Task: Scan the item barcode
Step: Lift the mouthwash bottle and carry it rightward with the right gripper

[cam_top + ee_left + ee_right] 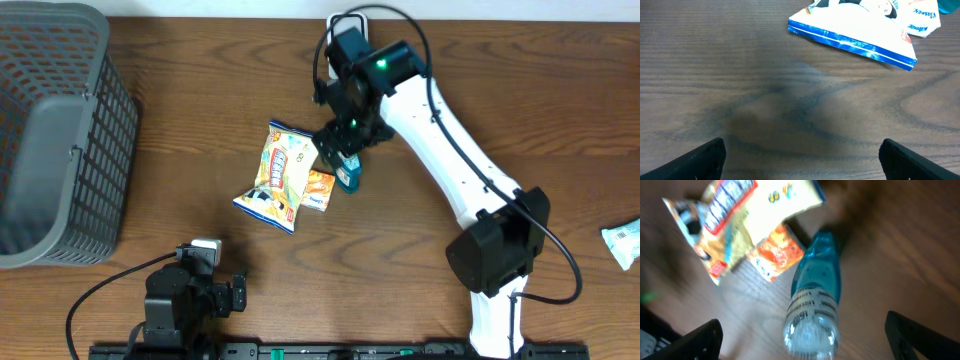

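Progress looks slight: no scanner can be made out, and nothing is lifted. At the near edge the left claw (pixel 802 150) hangs wide and empty over bare surface (pixel 790 100), with open room ahead up to the snack bag (pixel 280 172). Beyond the bag lie an orange packet (pixel 320 188) and the blue bottle (pixel 815 285), probably the item. The right claw (pixel 804 327) spreads wide above the bottle, gripping nothing. Free wood lies to the right, and the basket (pixel 110 130) bounds the far left.

Soft, even overhead light falls on the wooden table (pixel 200 290). The right wrist view is motion-blurred, smearing the blue bottle (pixel 815 295); the left wrist view shows a faint shadow.
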